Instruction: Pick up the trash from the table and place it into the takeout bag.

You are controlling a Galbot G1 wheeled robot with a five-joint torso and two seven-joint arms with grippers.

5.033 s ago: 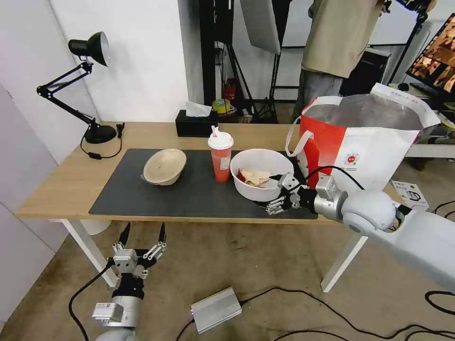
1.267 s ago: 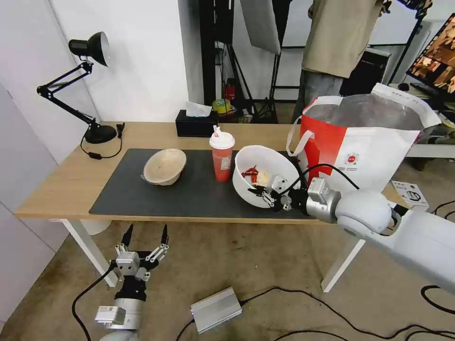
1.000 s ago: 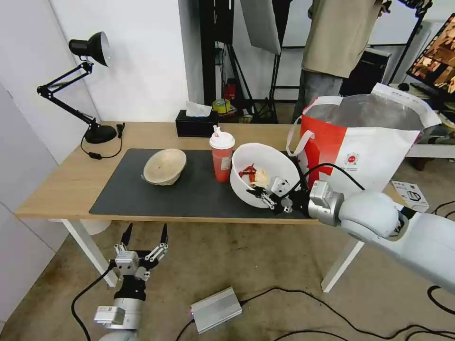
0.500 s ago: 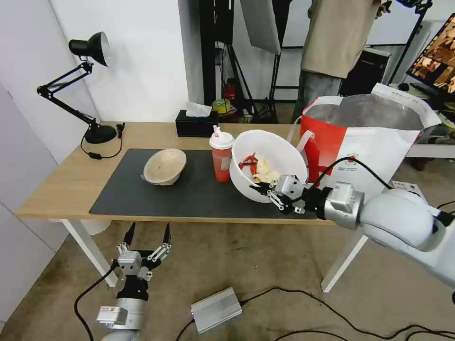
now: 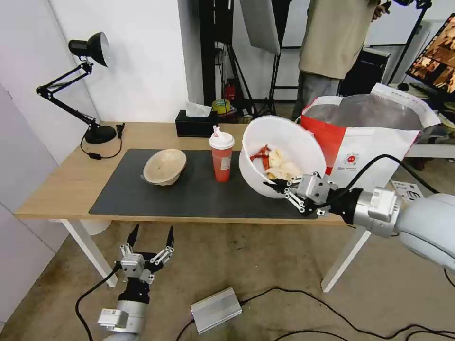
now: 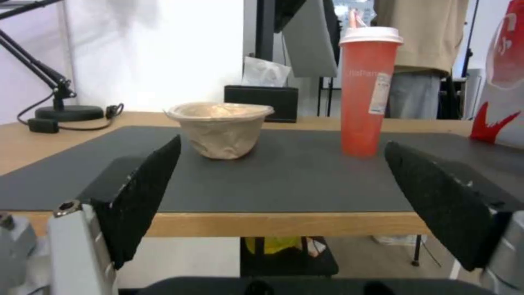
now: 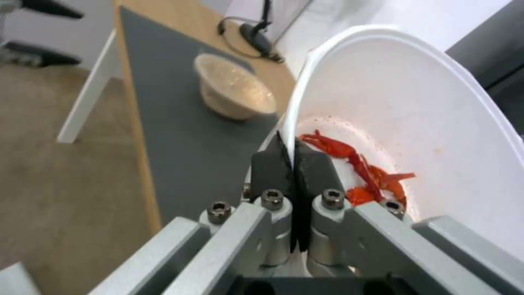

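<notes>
We had the right gripper (image 5: 284, 188) pinched shut on the near rim of the white bowl (image 5: 284, 147), which hung tilted above the table (image 5: 66, 182), food scraps (image 5: 277, 166) slid to its low side. The bowl sat between the red drink cup (image 5: 221, 156) and the takeout bag (image 5: 379, 137), just beside the bag's red panel. The beige paper bowl (image 5: 164, 166) was on the grey mat (image 5: 189, 194). Left gripper (image 5: 149, 237) hung low in front of the table, fingers spread wide, empty.
</notes>
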